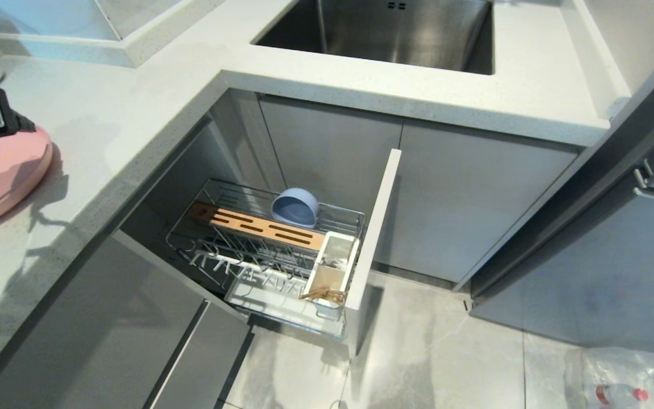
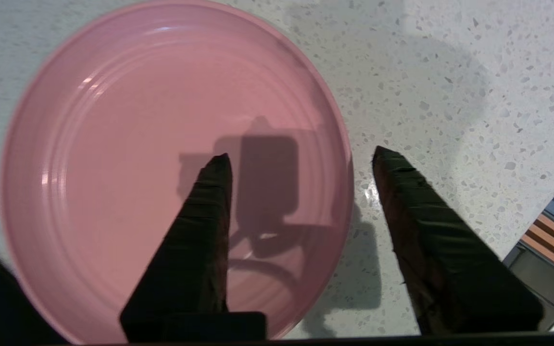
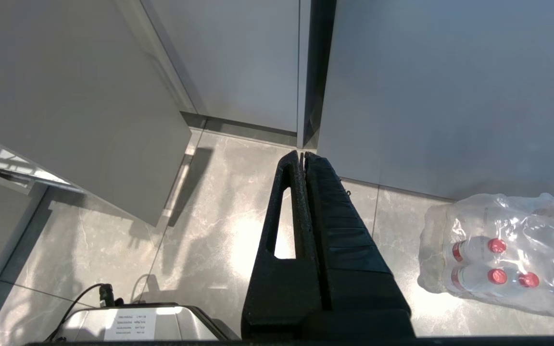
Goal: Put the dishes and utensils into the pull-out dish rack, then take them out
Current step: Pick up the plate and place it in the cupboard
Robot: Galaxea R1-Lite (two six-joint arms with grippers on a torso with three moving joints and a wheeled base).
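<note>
The pull-out dish rack [image 1: 270, 250] stands open below the worktop [image 1: 134, 119], holding the blue bowl [image 1: 296, 207] and chopsticks [image 1: 322, 294]. The pink plate [image 2: 171, 163] lies on the worktop above the rack, under the spread, empty left tool [image 2: 301, 161]; right tool [image 3: 302, 156] pressed together. Whether loading or unloading, I cannot tell.

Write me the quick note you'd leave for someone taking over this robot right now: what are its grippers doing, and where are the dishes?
Left gripper: open, above the countertop, one finger over the pink plate, one beside its rim; holds nothing.
Right gripper: shut, empty, parked over the floor.
Pull-out dish rack: open. Blue bowl sits in it behind the wooden strip; chopsticks in the white caddy.
Plate lies flat on the counter, not in the rack. Spoon: cannot tell.
Whether loading or unloading is under way isn't clear.
</note>
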